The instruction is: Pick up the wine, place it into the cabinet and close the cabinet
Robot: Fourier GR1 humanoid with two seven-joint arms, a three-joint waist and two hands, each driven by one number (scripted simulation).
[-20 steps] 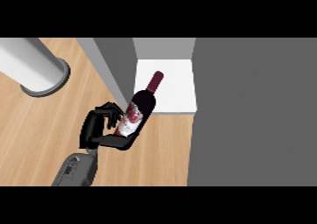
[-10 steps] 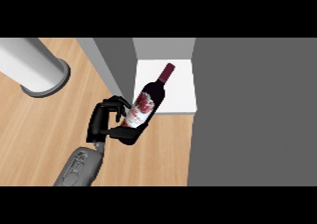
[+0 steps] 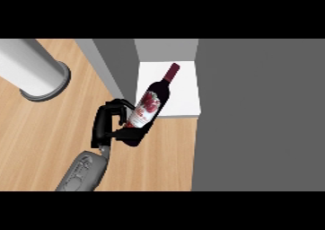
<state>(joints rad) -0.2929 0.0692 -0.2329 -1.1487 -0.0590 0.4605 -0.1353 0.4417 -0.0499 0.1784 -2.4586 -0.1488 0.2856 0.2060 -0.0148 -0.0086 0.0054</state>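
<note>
– One hand shows; which is it, and what does it hold?
– Left hand [image 3: 104, 128], black, on a grey forearm: its fingers and thumb are curled round the lower body of the dark glass wine bottle with a red-and-white label [image 3: 152, 101].
– Where is the bottle relative to the white cabinet shelf [image 3: 185, 96]?
– Tilted across the shelf's front edge, with the red-capped neck above the shelf and the base above the light wooden desk [image 3: 39, 134] just before it. Contact with the shelf cannot be told.
– Other items?
– A pale grey cylinder [image 3: 29, 69] stands on the desk well left of the shelf. A broad dark grey panel [image 3: 265, 112] adjoins the shelf's right side.
</note>
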